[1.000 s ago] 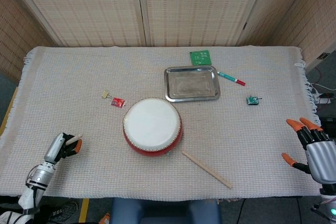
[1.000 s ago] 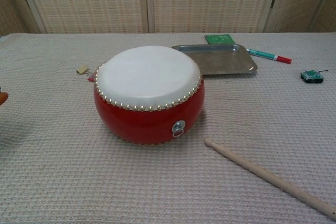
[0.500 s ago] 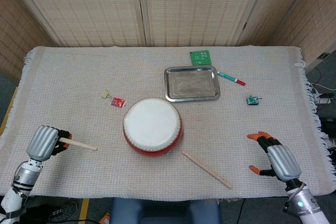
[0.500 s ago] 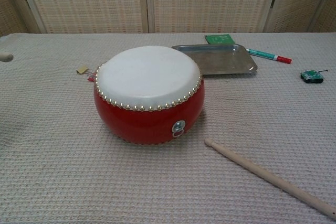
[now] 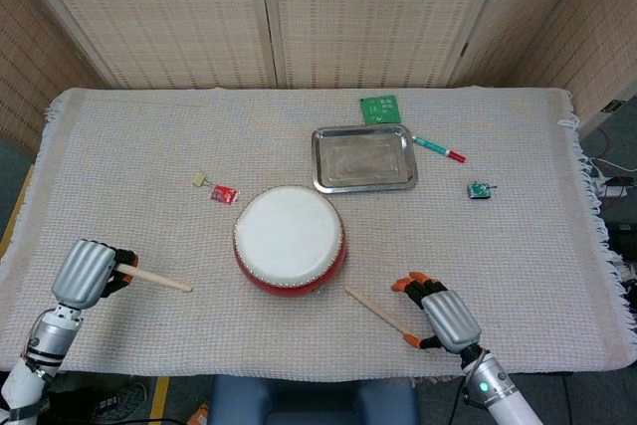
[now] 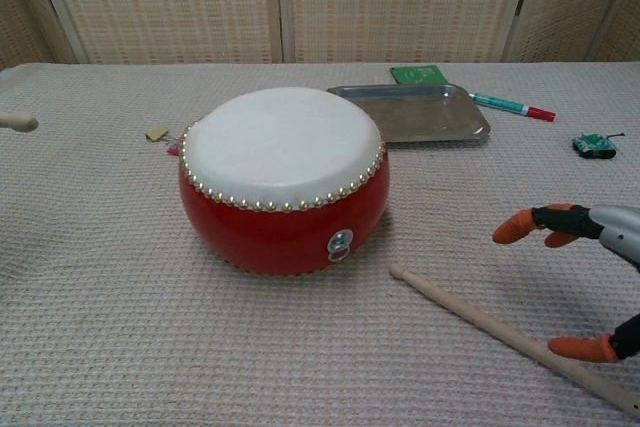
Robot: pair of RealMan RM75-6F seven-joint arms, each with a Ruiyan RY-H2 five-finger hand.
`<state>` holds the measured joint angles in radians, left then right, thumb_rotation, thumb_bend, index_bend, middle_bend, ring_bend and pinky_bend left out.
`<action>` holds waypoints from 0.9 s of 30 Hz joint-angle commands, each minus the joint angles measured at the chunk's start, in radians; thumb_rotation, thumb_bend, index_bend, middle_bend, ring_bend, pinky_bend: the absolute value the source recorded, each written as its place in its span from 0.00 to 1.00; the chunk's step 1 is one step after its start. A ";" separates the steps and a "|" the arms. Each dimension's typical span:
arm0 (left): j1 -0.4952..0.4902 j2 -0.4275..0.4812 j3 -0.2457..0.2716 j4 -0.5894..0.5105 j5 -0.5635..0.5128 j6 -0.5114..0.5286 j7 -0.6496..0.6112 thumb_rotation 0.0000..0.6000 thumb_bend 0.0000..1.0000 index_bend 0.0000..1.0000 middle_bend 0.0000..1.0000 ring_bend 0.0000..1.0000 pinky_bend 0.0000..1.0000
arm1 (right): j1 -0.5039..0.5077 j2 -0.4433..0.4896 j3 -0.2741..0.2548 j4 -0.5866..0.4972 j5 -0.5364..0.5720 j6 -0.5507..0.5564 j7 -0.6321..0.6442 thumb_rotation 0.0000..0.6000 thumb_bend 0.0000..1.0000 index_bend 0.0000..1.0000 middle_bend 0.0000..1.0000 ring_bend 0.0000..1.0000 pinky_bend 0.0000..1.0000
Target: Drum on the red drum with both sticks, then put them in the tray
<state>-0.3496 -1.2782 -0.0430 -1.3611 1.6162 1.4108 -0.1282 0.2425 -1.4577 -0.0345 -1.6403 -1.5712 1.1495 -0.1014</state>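
Red-bodied round drum with white skin stands mid-surface on the woven beige cloth, unstruck as far as can be judged. Left robot hand is clamped on one pale wooden drumstick, tip pointing toward the drum but well short of it; in the chest view only that stick's rounded tip shows at the left edge. Second pale wooden drumstick lies flat just right of the drum's front. Right robot hand hovers over its far end, orange-tipped fingers apart, holding nothing. Rectangular steel tray behind the drum holds no sticks. Judged stage: pickup half done; drumming and tray placement remain. Right hand's contact with the stick cannot be made out; its palm is cut off in the chest view.
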 commanded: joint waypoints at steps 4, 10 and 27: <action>0.000 -0.001 0.004 0.003 -0.008 -0.013 -0.011 1.00 0.82 1.00 1.00 1.00 1.00 | 0.013 -0.072 -0.016 0.080 0.003 -0.016 -0.037 1.00 0.08 0.25 0.19 0.08 0.23; -0.003 0.000 0.008 0.010 -0.010 -0.023 -0.025 1.00 0.82 1.00 1.00 1.00 1.00 | 0.021 -0.095 -0.020 0.133 0.006 -0.020 -0.066 1.00 0.08 0.26 0.19 0.07 0.23; -0.011 0.003 0.008 0.012 -0.015 -0.037 -0.040 1.00 0.81 1.00 1.00 1.00 1.00 | 0.069 -0.091 0.023 0.130 0.065 -0.061 -0.036 1.00 0.31 0.33 0.19 0.07 0.23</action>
<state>-0.3606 -1.2759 -0.0345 -1.3488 1.6016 1.3732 -0.1675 0.2985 -1.5476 -0.0134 -1.4969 -1.5094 1.1064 -0.1541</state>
